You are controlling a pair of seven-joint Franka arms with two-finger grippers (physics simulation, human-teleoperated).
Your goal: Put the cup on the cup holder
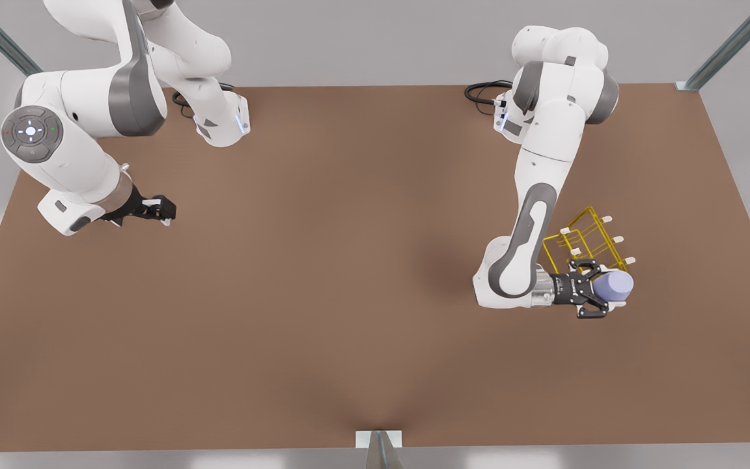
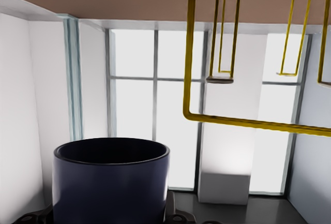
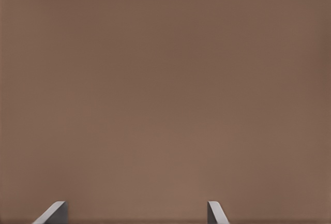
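The cup is seen closest in the left wrist view, its open rim turned down toward the worktop and its body pinched between the fingers of the left gripper. In the front view that gripper is held level above the worktop, with the cup upside down between the fingers, its closed end pointing up. Just beyond the gripper, past the cup, the holder is found: a yellow wire rack whose white-capped prongs are reached just behind the cup. Whether cup and rack touch cannot be told. In the left wrist view the wire frame of the holder is seen beyond the cup's rim.

The right gripper is kept waiting well apart from the cup, on the front view's left, above bare worktop. Its fingers are spread, with nothing between them, and only brown worktop lies ahead of them.
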